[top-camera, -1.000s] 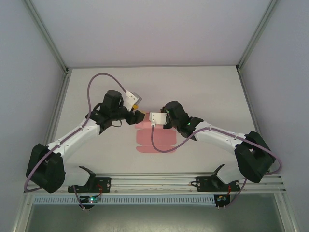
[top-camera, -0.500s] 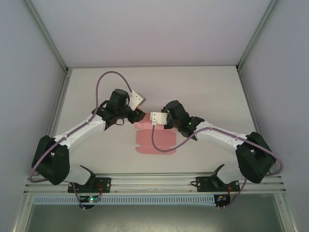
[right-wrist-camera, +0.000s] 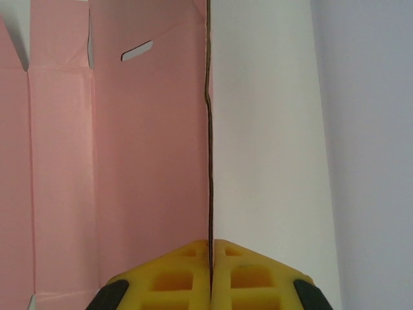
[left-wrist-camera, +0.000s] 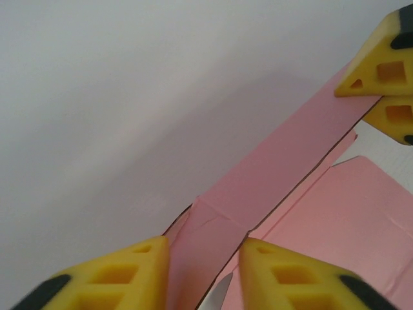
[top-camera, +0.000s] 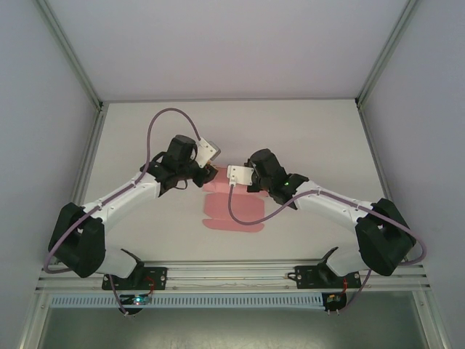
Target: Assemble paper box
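Centrally on the white tabletop (top-camera: 312, 138) lies the paper box (top-camera: 232, 211), a thin pink die-cut sheet that is mostly flat, with creases and cut flaps. A small slanted slot (right-wrist-camera: 137, 50) pierces one panel. Its far strip is folded up off the surface. The right claw (right-wrist-camera: 210, 245) is clamped on that raised strip, seen edge-on as a dark line running between its yellow pads. The left claw (left-wrist-camera: 203, 248) stands narrow, with the strip's other end, creased there, between its yellow fingers (left-wrist-camera: 97, 278). Whether they press the card I cannot tell.
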`<state>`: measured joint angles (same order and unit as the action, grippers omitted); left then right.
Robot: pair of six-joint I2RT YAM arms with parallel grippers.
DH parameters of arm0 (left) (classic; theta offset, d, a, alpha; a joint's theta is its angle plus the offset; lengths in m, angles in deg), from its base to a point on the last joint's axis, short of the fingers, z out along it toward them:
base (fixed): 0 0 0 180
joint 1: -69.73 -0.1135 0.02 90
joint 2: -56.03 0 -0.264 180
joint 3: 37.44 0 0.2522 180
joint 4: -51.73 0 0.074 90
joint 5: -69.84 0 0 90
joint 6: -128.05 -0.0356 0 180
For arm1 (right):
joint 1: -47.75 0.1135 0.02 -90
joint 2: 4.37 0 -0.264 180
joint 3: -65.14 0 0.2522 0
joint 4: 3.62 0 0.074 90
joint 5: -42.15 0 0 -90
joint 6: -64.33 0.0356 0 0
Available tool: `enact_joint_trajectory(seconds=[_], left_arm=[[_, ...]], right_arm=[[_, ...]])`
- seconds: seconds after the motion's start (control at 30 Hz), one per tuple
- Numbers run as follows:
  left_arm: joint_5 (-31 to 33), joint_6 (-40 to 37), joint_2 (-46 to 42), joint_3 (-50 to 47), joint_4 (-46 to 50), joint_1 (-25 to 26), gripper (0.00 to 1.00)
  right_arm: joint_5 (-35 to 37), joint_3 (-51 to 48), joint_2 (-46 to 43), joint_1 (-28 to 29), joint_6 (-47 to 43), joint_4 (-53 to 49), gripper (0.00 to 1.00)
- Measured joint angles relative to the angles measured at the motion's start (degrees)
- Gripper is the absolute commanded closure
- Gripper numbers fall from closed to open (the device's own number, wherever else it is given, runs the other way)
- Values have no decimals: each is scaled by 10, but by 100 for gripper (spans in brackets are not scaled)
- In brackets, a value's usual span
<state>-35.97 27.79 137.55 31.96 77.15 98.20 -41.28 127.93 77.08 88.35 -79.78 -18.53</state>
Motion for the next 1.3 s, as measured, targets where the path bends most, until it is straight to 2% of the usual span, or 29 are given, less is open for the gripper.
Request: enact_joint_trajectory(seconds=[0.17,0.27,0.33,0.57,0.7,1.0,1.23,1.3], left_arm=[[2,4,9,5,0,10,80],[28,15,16,15,0,21,82],[69,31,21,22,-1,37,82],[220,101,37,38,-40,92,100],[254,144,49,40,-53,108,100],[259,270,52,44,-122,112,100],[281,307,56,44,-139,122,100],[285,313,56,44,-140,124,95]], right_arm=[[1,2,0,0,12,-9,100],[6,12,0,0,36,-16,100],[9,24,0,0,62,-24,100],[20,63,0,7,165,-80,100],[31,69,0,12,218,-102,100],[31,82,-10,13,326,-113,100],[32,82,-15,12,360,-111,100],[32,82,-15,12,363,-111,100]])
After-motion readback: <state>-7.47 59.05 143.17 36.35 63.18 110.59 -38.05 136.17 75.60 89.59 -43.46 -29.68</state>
